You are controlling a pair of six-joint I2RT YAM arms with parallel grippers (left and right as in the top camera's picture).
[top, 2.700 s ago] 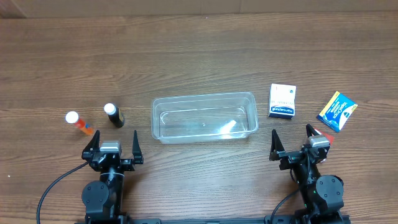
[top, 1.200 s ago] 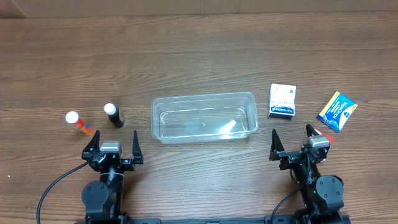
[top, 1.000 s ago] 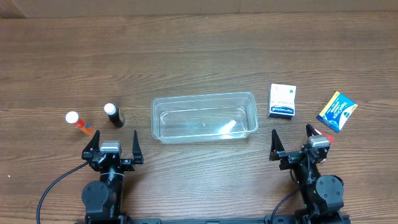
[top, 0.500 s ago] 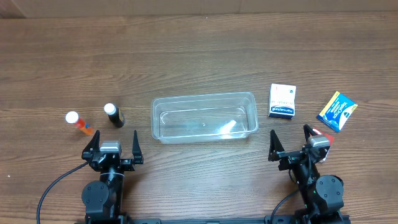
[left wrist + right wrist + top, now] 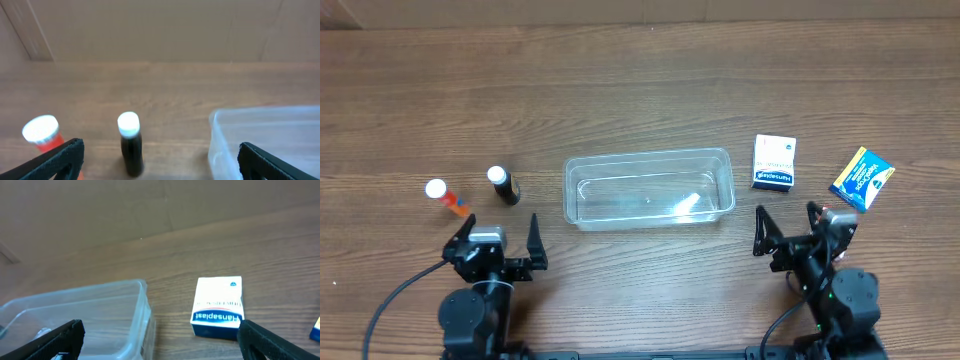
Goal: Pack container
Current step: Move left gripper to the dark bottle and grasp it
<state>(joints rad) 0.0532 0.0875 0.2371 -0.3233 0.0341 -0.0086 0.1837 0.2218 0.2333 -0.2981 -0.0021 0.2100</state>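
Both arms just stirred, my left gripper rising a little and right gripper turning slightly, fingers spread wide and holding nothing; the container sits empty mid-table between them, so packing is only starting.

The overhead camera looks straight down on the table from high up. Each wrist camera sits low, facing forward between its own fingers. All views share the container: the left wrist sees its left end, the right its right.
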